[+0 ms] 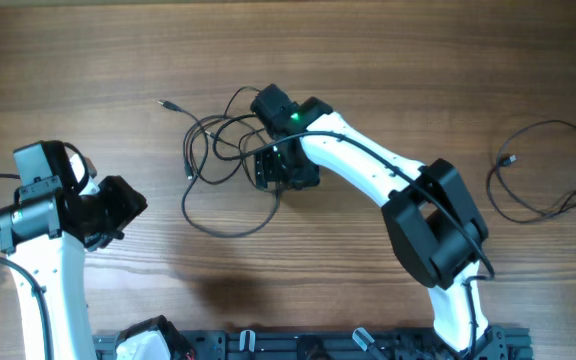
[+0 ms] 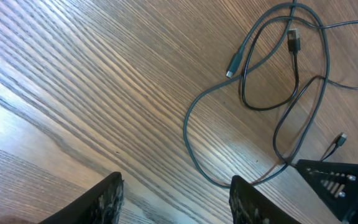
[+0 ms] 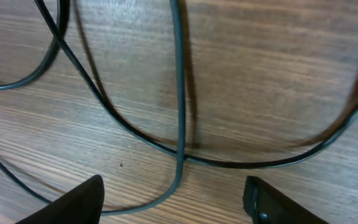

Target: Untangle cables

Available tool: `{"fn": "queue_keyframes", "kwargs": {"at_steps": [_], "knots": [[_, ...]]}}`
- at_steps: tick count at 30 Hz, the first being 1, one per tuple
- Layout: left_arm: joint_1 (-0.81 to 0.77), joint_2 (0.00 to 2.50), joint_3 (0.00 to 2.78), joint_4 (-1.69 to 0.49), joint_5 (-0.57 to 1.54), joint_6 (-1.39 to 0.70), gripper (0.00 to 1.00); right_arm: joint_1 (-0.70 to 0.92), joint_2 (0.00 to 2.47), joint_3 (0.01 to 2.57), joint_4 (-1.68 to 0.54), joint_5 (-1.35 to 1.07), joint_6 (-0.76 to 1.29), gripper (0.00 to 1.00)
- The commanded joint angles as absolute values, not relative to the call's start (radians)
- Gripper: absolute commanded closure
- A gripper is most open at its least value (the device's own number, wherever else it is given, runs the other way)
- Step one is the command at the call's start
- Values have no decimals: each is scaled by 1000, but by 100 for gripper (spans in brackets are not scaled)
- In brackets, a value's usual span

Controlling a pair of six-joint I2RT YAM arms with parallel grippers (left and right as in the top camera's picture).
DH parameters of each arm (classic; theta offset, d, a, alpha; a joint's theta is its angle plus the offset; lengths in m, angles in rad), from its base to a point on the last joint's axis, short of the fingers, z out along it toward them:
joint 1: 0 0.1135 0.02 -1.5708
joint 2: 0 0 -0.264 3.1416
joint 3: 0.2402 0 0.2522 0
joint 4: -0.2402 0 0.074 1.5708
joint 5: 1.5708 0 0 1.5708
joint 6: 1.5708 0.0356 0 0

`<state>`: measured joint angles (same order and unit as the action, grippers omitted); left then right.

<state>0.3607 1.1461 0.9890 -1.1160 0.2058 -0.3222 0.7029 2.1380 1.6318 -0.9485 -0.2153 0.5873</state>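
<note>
One loose cable (image 1: pixel 491 183) was out, tangle (image 1: pixel 218 140) wasn't yet.
It sat near the worktop (image 1: pixel 388 60)'s right edge; left fingers (image 2: pixel 107 202) and right fingers (image 3: pixel 82 202) were spread, gripping nothing.

The setting reads as a robotics lab or test bench. Filling the overhead view is a light brown wood-grain tabletop (image 1: pixel 388 50) laid out as a work surface. Two white jointed robot arms with black housings reach over it, the left arm (image 1: pixel 38 250) and the right arm (image 1: pixel 368 170). Their bases sit at the near edge, where a black metal mounting rail (image 1: pixel 298 345) runs along the table. A small green indicator light (image 1: pixel 293 118) glows on the right arm's wrist. Lying loose on the wood are thin black cords with small plug ends, set out like practice material: a tangle of cables (image 1: pixel 218 160) near the middle and a separate looped black cord (image 1: pixel 543 185) far to the right.
</note>
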Motion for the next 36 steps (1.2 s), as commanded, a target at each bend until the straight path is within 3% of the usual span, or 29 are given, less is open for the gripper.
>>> {"fn": "queue_keyframes", "kwargs": {"at_steps": [1, 5, 13, 16, 19, 21, 23, 27, 32, 36], "knots": [[355, 1140, 981, -1104, 189, -306, 43, 750, 2172, 1626, -947, -195, 648, 32], [355, 1140, 981, -1104, 189, -306, 43, 794, 2172, 1626, -950, -66, 737, 33], [355, 1141, 981, -1105, 189, -306, 43, 795, 2172, 1550, -882, -59, 769, 29], [355, 1141, 981, -1105, 189, -306, 43, 795, 2172, 1508, -856, -59, 769, 41], [355, 1141, 981, -1105, 189, -306, 43, 795, 2172, 1494, -847, -59, 770, 71], [355, 1141, 981, -1105, 189, -306, 43, 795, 2172, 1494, -848, -62, 770, 80], [355, 1141, 981, -1107, 189, -306, 43, 795, 2172, 1494, -849, -72, 770, 96], [355, 1141, 981, -1107, 189, -306, 43, 782, 2165, 1516, -869, -171, 670, 96], [355, 1141, 981, -1107, 189, -306, 43, 550, 1962, 1747, -1108, -211, 435, 96], [355, 1141, 981, -1104, 189, -306, 42, 362, 1688, 1829, -1083, -219, 411, 96]]}}
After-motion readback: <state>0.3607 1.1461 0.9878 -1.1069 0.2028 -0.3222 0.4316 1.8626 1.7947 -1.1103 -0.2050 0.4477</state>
